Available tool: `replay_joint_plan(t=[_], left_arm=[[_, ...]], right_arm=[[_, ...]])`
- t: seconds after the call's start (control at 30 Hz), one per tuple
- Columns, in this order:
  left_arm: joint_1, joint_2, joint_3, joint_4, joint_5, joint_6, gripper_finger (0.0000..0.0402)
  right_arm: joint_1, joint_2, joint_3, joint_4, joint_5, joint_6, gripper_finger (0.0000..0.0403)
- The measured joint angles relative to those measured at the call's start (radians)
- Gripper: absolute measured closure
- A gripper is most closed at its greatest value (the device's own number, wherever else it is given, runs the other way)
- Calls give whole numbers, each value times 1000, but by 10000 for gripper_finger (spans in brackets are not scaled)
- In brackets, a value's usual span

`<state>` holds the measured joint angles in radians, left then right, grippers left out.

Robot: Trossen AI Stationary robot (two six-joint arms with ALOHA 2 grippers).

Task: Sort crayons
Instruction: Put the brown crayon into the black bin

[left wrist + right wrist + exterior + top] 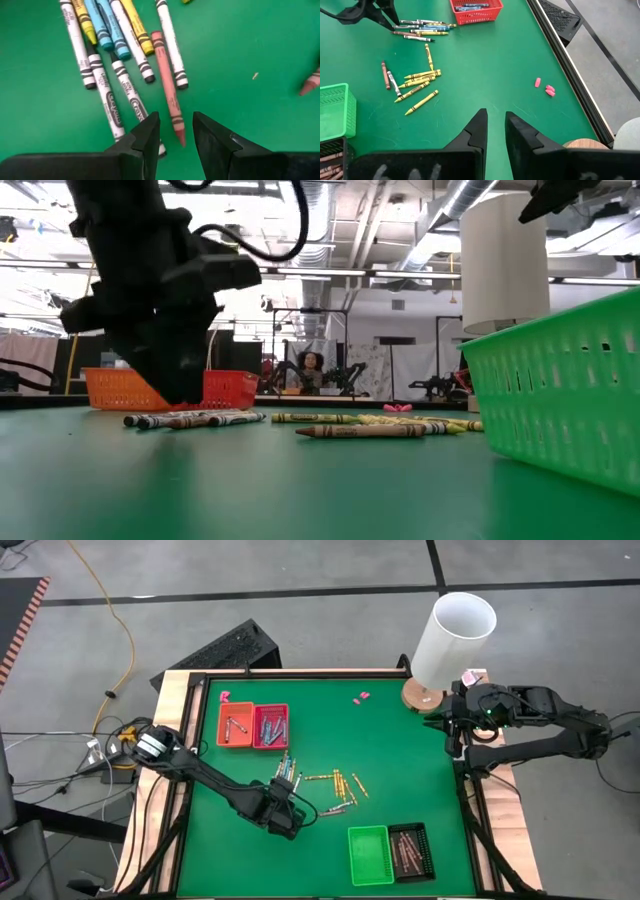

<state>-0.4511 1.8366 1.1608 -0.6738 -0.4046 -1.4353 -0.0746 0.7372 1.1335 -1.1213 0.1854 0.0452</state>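
Crayons lie loose on the green table in two clusters: a mixed one (288, 775) by my left gripper and a mostly yellow one (345, 783) to its right. In the left wrist view, white, blue, yellow and brown-red crayons lie side by side (125, 55). My left gripper (175, 132) points down, low over the table and open. Its fingers stand on either side of the pointed end of a brown-red crayon (167, 85) without touching it. My right gripper (495, 125) hangs open, high over the table's far right corner.
An orange tray (236, 725) and a red tray (271, 726) holding crayons stand at the far left. A green tray (370, 854) and a black tray (411, 851) sit at the near right. A white cylinder (455, 635) stands on a wooden base at the far right. Pink scraps (361, 697) lie nearby.
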Motion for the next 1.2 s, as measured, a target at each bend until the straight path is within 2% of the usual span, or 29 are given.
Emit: replay_joint_plan(t=[0.37, 0.7, 0.8, 0.97, 1.2], left_arm=[[4, 1, -72, 142, -27, 39, 297], [14, -1, -119, 178, -28, 15, 298], [14, -1, -119, 175, -27, 27, 315], [14, -1, -120, 172, -27, 49, 385], [14, 0, -116, 167, -26, 62, 390]], right_arm=[[0, 0, 0, 0, 0, 0, 335], [0, 0, 0, 0, 0, 0, 335], [0, 0, 0, 0, 0, 0, 335], [0, 0, 0, 0, 0, 0, 335], [0, 0, 0, 0, 0, 0, 335]])
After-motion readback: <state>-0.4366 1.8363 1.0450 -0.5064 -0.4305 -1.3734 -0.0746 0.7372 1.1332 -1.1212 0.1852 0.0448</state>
